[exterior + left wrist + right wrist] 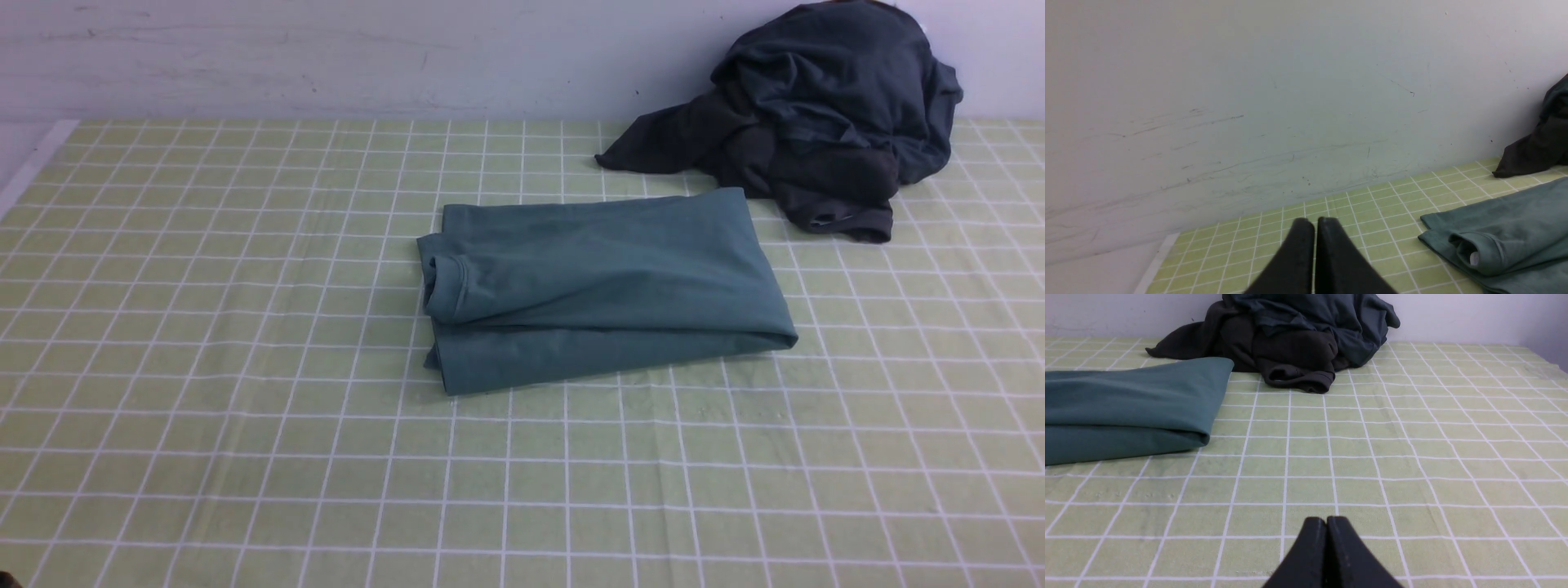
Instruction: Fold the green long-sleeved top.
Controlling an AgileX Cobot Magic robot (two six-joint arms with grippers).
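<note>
Lying folded mid-table on the checked cloth, the green long-sleeved top sits near the dark garments; left gripper and right gripper are pressed together, empty.

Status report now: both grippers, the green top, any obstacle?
Left gripper shut, right gripper shut, both empty. Green top folded, flat. Dark clothes pile behind, apart.

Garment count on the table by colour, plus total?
Green: 1, the folded green top.
Dark: 2, as far as the heap shows, a charcoal garment over a blacker one.
Total: 3, on the checked cloth. The heap may hide more.
</note>
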